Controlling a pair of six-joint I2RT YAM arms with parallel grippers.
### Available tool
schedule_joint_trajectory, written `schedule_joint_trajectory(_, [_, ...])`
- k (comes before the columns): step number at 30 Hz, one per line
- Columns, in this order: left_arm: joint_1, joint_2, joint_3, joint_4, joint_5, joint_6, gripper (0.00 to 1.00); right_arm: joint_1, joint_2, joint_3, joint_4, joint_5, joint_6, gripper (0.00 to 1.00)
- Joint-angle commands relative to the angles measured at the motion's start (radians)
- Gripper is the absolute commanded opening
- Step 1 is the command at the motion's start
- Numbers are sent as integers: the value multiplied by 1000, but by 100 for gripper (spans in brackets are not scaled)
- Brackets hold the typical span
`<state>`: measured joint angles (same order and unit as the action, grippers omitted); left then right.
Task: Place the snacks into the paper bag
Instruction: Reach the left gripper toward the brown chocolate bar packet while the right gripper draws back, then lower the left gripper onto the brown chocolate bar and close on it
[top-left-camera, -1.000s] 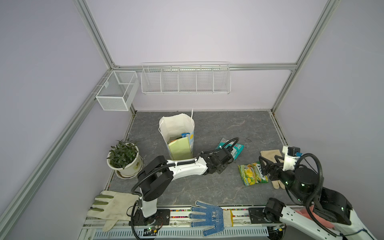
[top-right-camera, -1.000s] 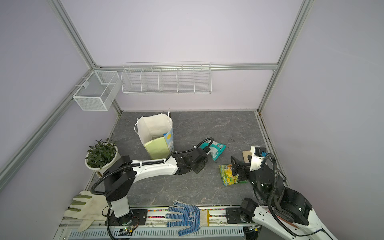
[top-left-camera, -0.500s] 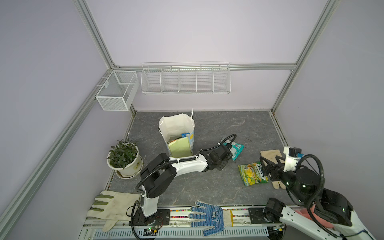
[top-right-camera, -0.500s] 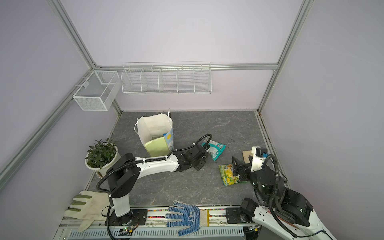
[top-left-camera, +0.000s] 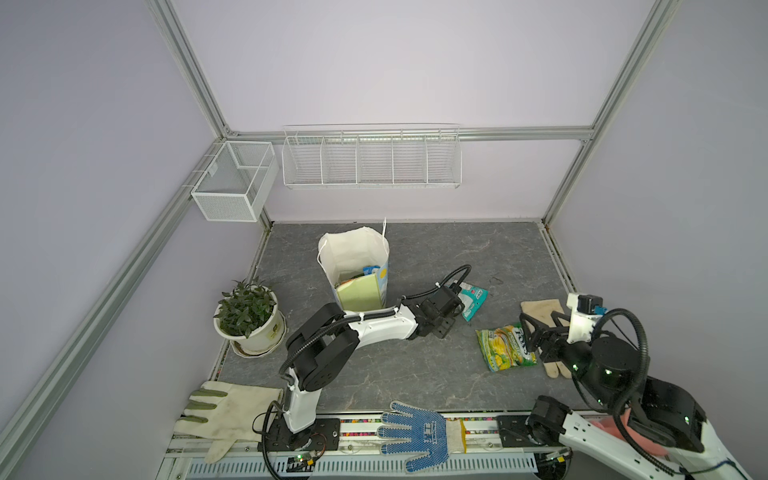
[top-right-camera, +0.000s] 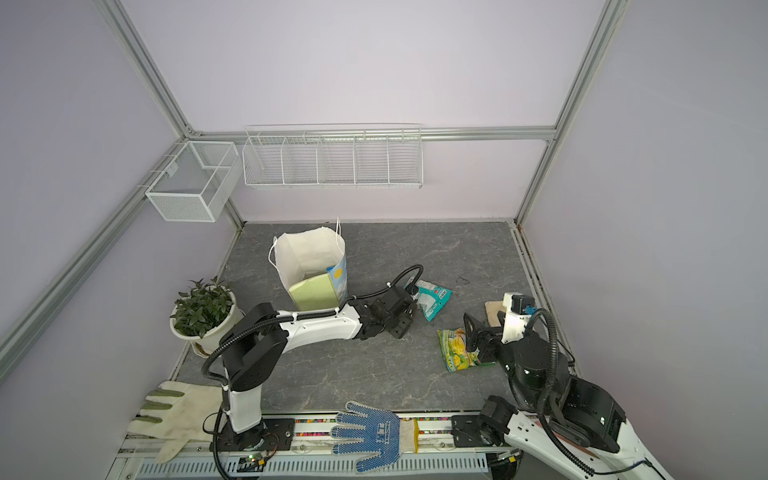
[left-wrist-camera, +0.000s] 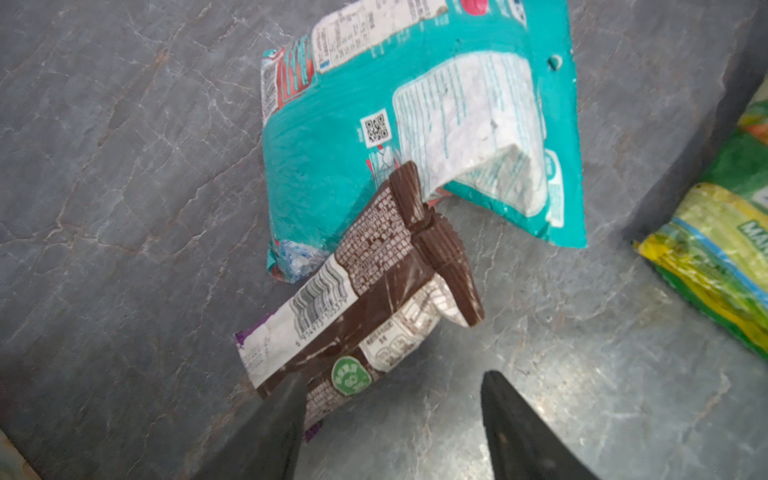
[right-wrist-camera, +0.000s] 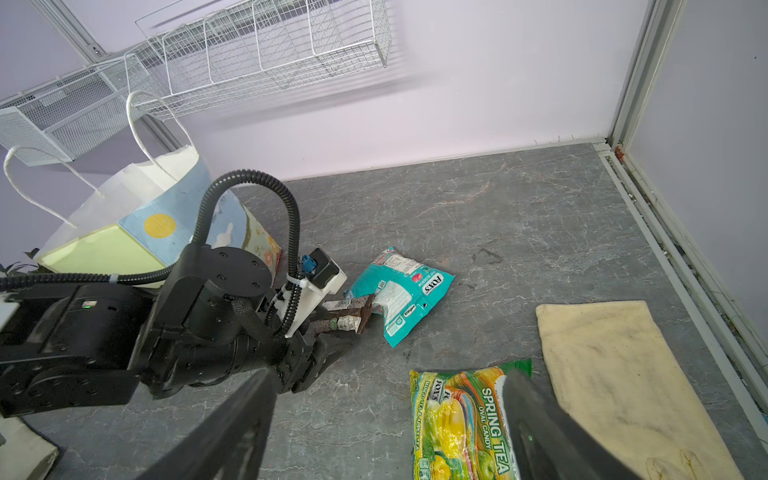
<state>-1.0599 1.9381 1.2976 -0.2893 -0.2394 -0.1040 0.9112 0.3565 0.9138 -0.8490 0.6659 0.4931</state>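
Shows left gripper (left-wrist-camera: 395, 374) low over the grey tabletop (left-wrist-camera: 124, 166), fingers spread apart, clamping nothing; puts one finger (left-wrist-camera: 274, 415) over the near end of the dark brown bar (left-wrist-camera: 374, 282). Finds that bar lying flat, far end overlapping the teal packet (left-wrist-camera: 332, 137), both on the tabletop right of the paper bag (top-left-camera: 359, 293) in a top view. Catches the bag upright and open, with some packets (top-left-camera: 365, 272) visible inside. Has right gripper (right-wrist-camera: 390, 374) with fingers wide apart, empty, hovering at the yellow-green packet (right-wrist-camera: 461, 419) lying flat just beside a cream glove (right-wrist-camera: 615, 374), apart from the teal packet.
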Motion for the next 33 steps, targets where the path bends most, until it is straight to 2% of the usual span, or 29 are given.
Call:
schedule_joint_trajectory(1, [9,30,47,-8,-23,-8,69,-3,12,-11,14,21,-20,88])
schedule_joint_trajectory(23, [21,105,91,-16,-23,-2,69,-3,24,-24,21,32,-22,88])
schedule_joint_trajectory(27, [24,118,100,-20,-14,-1,62,-2,25,-26,20,37,-20,88])
schedule_joint_trajectory(31, [23,110,87,-5,-24,-5,44,-3,23,-29,19,39,-19,88])
schedule_joint_trajectory(33, [23,102,81,2,-20,-5,38,-3,21,-29,19,41,-18,88])
